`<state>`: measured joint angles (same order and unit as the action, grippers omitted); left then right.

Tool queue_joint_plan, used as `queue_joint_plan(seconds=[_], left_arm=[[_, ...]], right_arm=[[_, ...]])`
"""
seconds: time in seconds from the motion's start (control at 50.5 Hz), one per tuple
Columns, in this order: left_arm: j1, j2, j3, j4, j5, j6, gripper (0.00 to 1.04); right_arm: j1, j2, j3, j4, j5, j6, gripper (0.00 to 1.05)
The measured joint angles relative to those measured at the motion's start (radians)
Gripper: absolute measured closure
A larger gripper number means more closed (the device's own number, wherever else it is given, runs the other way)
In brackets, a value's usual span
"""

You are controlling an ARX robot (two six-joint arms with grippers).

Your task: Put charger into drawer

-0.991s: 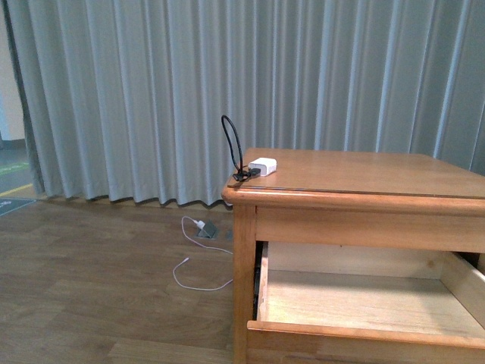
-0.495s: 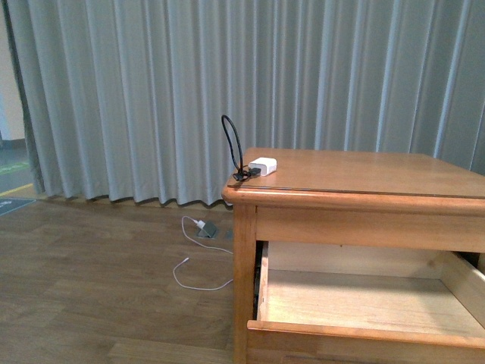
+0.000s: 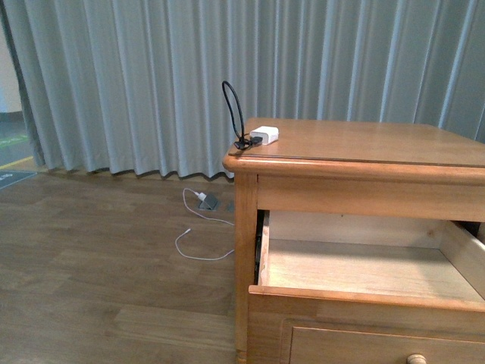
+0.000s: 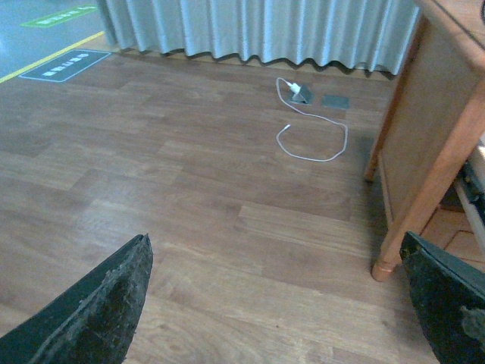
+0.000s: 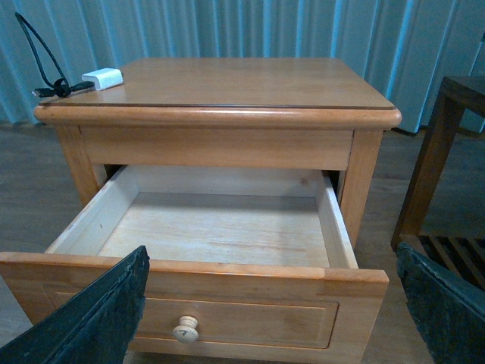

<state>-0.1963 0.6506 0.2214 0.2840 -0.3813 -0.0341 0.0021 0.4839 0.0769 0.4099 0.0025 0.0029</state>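
Observation:
The charger (image 3: 265, 134), a small white block with a stiff black looped cable (image 3: 234, 106), lies at the near left corner of the wooden nightstand top (image 3: 364, 144); it also shows in the right wrist view (image 5: 102, 78). The drawer (image 3: 356, 303) is pulled out, its pale interior (image 5: 220, 227) empty, its round pale knob (image 5: 185, 328) on the front panel. My right gripper (image 5: 276, 318) is open, its jaws wide apart in front of the drawer's front. My left gripper (image 4: 280, 303) is open over the bare floor, left of the nightstand leg (image 4: 424, 205).
A white plug with a thin white cable (image 3: 198, 235) lies on the wooden floor by a grey curtain (image 3: 151, 76); it also shows in the left wrist view (image 4: 303, 129). A dark wooden rack (image 5: 447, 189) stands right of the nightstand.
The front view has shifted: the nightstand sits higher in the picture and the drawer's front panel and knob have come into view. The charger has not moved on the top.

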Motion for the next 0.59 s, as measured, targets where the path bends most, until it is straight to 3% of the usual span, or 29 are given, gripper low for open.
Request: queue_joint_plan(seconds=[0.238,0.594], left_arm=[[-0.069,0.455,0.349,0.071,0.04,0.027,0.06],[-0.167,1.009,0.963,0.067,-0.03,0.051,0.06]], right_arm=[[0.0,0.0,0.0,0.0,0.0,0.0,0.08],[0.0,0.0,0.0,0.0,0.0,0.0,0.08]])
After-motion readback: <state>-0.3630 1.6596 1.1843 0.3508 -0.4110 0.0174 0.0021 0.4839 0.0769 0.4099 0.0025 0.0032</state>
